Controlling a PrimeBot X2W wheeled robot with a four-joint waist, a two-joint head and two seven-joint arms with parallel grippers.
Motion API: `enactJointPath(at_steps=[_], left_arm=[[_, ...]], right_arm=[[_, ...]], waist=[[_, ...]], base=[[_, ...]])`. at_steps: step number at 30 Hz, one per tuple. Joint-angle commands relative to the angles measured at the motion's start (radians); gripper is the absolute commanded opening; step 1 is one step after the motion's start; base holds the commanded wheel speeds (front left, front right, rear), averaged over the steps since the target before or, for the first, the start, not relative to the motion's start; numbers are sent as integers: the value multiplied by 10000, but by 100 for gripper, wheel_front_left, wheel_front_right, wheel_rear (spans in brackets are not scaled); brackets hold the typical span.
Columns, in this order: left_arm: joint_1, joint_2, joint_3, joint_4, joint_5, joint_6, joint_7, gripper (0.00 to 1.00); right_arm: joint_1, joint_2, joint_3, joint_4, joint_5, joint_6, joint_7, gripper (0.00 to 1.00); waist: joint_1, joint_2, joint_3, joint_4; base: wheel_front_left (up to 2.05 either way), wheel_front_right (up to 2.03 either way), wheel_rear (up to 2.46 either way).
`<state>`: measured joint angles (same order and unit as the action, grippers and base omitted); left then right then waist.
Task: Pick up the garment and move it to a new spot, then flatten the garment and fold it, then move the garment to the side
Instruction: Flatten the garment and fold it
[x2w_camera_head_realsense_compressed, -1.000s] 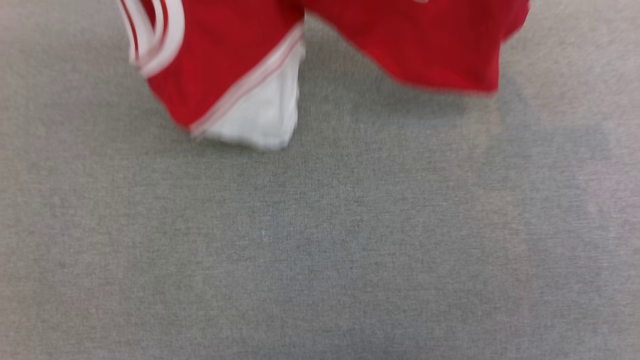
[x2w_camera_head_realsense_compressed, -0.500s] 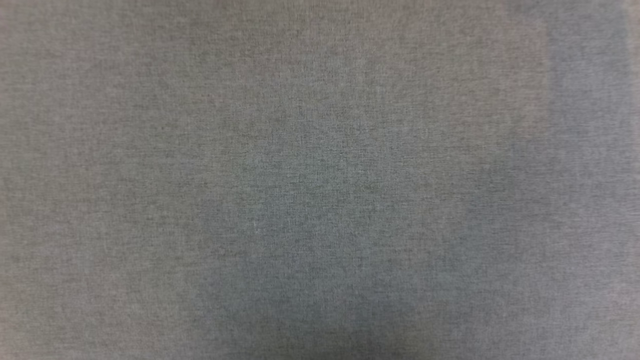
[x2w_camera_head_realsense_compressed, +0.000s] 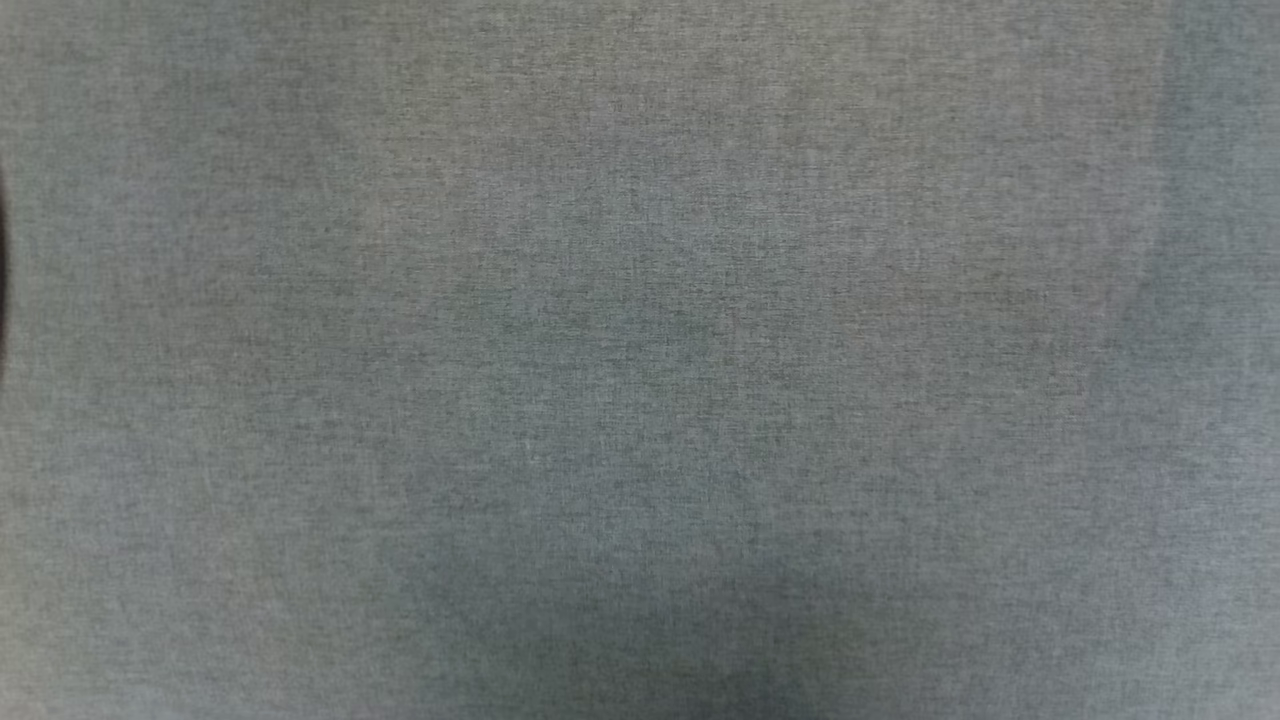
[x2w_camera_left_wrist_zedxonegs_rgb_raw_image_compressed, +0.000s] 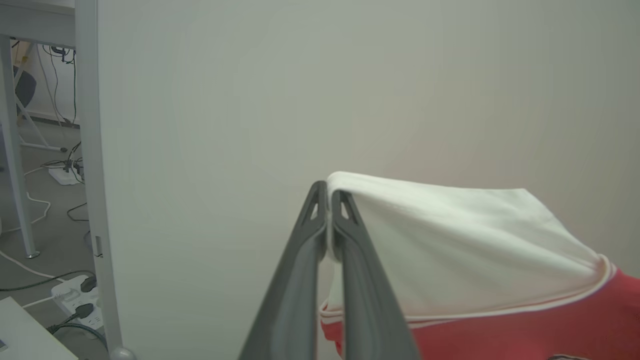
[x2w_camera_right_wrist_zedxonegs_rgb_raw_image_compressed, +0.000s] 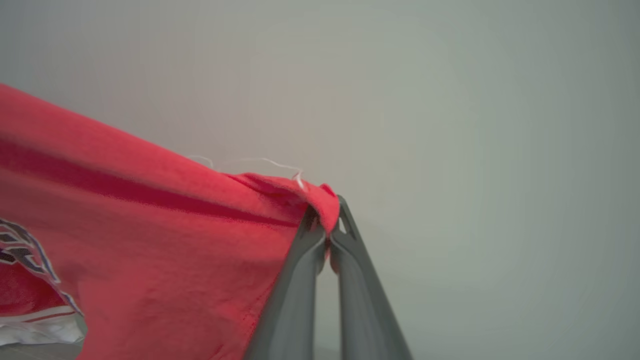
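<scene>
**While I Hold On Tight, Much Is Hidden**

Because the shirt (x2w_camera_left_wrist_zedxonegs_rgb_raw_image_compressed: 465, 245) runs off the edges of both wrist views, I cannot see all of it. Its bottom and its neck are cut off. The dark letters (x2w_camera_right_wrist_zedxonegs_rgb_raw_image_compressed: 20, 245) with white edges are partly cut off at the left of the right wrist view, so I cannot read them. In the head view a thin dark bit (x2w_camera_head_realsense_compressed: 3, 270) sits at the left edge, and I cannot tell what it is.

The head view looks down on a flat grey cloth surface (x2w_camera_head_realsense_compressed: 640, 300) with soft shadows on it. Behind the shirt is a plain pale wall (x2w_camera_left_wrist_zedxonegs_rgb_raw_image_compressed: 350, 75). Beside the wall stands a grey metal post (x2w_camera_left_wrist_zedxonegs_rgb_raw_image_compressed: 87, 150). Past the post, wires and a white power strip (x2w_camera_left_wrist_zedxonegs_rgb_raw_image_compressed: 75, 297) lie on the grey floor (x2w_camera_left_wrist_zedxonegs_rgb_raw_image_compressed: 55, 240).

My left gripper (x2w_camera_left_wrist_zedxonegs_rgb_raw_image_compressed: 328, 200) is closed tight on the white sleeve's edge. From there the shirt goes to that view's right and slopes down, white first, then red. My right gripper (x2w_camera_right_wrist_zedxonegs_rgb_raw_image_compressed: 327, 220) is pinched on a red edge, with a loose white thread (x2w_camera_right_wrist_zedxonegs_rgb_raw_image_compressed: 280, 164) beside it. From there the shirt spreads to that view's left. Its long way seems to run from one gripper to the other, up in the air before the wall.
</scene>
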<state>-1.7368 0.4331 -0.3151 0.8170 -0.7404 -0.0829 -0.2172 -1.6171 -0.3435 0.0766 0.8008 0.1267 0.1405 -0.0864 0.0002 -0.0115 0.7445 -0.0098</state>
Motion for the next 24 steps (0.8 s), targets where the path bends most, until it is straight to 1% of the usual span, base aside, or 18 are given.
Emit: enactJointPath(at_steps=[1,4,8,14,18,21,24], left_arm=[[363,-37,19,81,-108,-66,-184,0],[1065,-312,-120,65,-85,-214,-332,0],[2334,-611,-239,-236,-53,-340,-422,0],[4867,-732,-117,-1424,331,-396,-442,0],[6887,-761,-89,-2214,625,-388,-444,0],[8410,-732,-215,-2605,732,-328,-444,0],[9739,-681,-542,-2888,801,-269,-325,0]], right_arm=[[319,-105,-1,186,10,-98,-256,0],[687,-33,160,407,101,-98,-772,0],[1469,103,631,513,315,-98,-1330,0],[3113,187,1646,136,751,-98,-1685,0],[4380,-105,2900,-343,922,-98,-1733,0],[5392,-403,3409,-572,1436,-98,-1742,0],[6319,-668,3803,-632,1957,-98,-1729,0]], waist=[[-2,115,15,114],[-2,115,-135,223],[-2,115,-566,322],[-2,115,-1549,392],[-2,115,-2312,468],[-2,115,-2946,559],[-2,115,-3531,637]], base=[[0,0,0],[0,0,0],[0,0,0],[0,0,0],[0,0,0],[0,0,0],[0,0,0]])
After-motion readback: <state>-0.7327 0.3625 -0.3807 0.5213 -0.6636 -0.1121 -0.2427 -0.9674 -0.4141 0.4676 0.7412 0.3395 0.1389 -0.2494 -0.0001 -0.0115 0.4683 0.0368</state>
